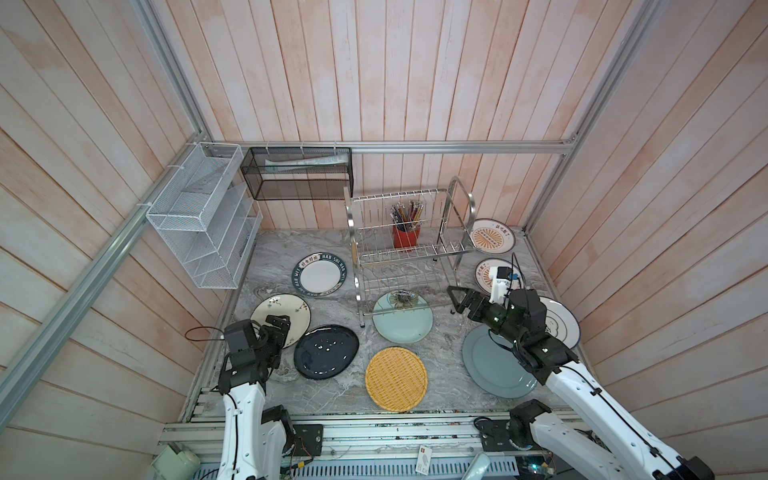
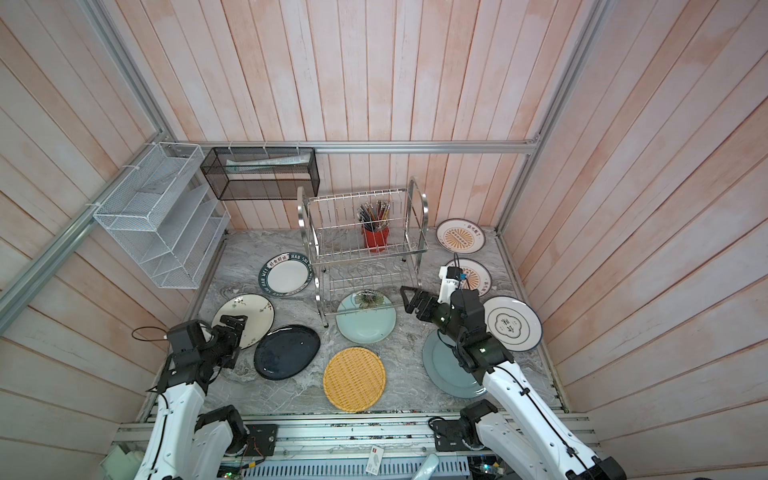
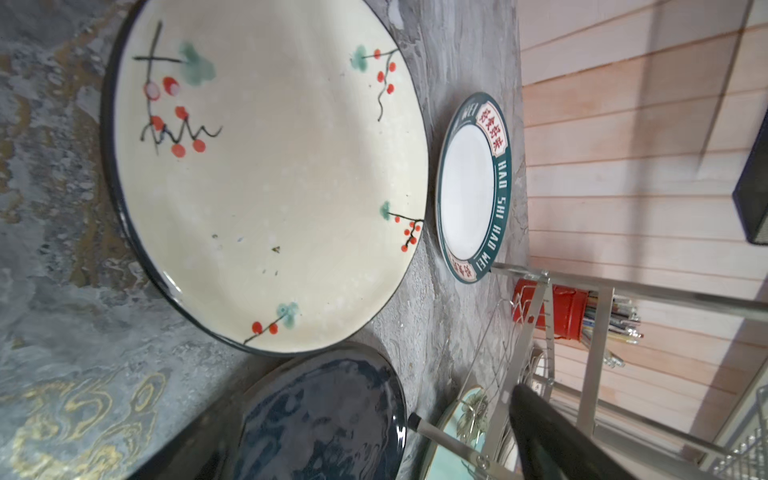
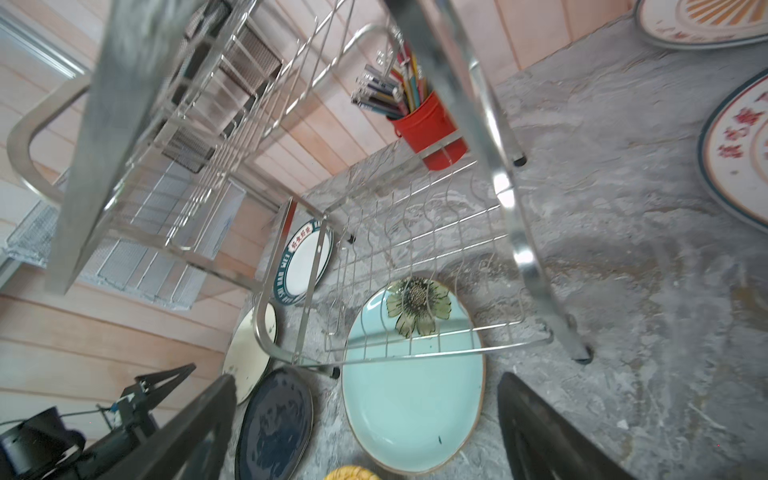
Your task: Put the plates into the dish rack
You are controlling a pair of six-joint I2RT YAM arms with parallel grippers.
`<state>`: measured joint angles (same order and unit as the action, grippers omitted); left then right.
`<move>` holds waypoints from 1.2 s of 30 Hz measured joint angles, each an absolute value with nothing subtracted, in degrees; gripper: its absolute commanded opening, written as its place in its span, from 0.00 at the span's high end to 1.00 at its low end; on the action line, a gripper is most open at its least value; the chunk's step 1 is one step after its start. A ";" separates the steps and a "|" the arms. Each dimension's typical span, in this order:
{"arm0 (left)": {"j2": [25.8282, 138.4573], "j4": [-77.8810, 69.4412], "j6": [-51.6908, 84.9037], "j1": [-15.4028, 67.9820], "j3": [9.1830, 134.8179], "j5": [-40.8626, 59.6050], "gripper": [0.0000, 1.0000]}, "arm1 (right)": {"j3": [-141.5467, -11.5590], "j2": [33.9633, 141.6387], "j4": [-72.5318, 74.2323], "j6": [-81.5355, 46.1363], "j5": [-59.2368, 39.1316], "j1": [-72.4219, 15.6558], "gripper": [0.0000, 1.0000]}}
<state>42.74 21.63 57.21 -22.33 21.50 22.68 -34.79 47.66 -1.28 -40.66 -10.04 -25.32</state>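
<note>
Pink plank walls enclosed the grey marbled tabletop (image 1: 332, 395), on which the dish rack (image 1: 415, 254) stood toward the rear, with a red utensil cup (image 1: 405, 239) on the tabletop behind it. Neither tier held a plate, so loading had not begun.

Position of the plates: all nine lay flat on the tabletop around the rack.
- The mint flowered plate (image 1: 402, 318) lay at the front of the rack, its far edge under the lower tier.
- The glossy black plate (image 1: 326, 351) and the cream berry plate (image 1: 286, 305) lay just beside each other on the left.
- The yellow woven plate (image 1: 396, 378) lay nearest the arm bases.
- The grey-blue plate (image 1: 494, 365) lay partly under the right arm.

Gripper condition:
- The left gripper (image 1: 277, 321) hovered over the near part of the cream berry plate, fingers apart, with nothing between them.
- The right gripper (image 1: 454, 299) hung beside the rack's right front leg, aimed at the mint flowered plate, fingers spread wide and empty.

Step in hand, as judged: approach for the first pick. Since each plate lay flat, the next move would call for working one finger under a rim. The mint flowered plate would probably need drawing clear of the lower tier before lifting. It would then need tilting upright to enter between the prongs.
</note>
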 measured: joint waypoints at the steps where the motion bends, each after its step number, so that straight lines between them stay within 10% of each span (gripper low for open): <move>1: 42.87 20.10 57.98 -24.14 19.90 23.75 0.03 | -34.20 47.86 -1.06 -40.69 -9.91 -26.74 0.02; 20: 45.43 8.71 61.10 -31.75 9.52 27.22 0.13 | -31.97 56.75 8.99 -40.86 -13.45 -32.08 0.02; 36: 58.15 -10.52 67.92 -31.86 6.66 26.87 0.41 | -31.64 58.17 13.67 -42.35 -15.77 -32.27 0.02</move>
<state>58.15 -10.52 67.92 -31.86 6.66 26.87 -31.64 58.17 13.67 -42.35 -15.77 -32.27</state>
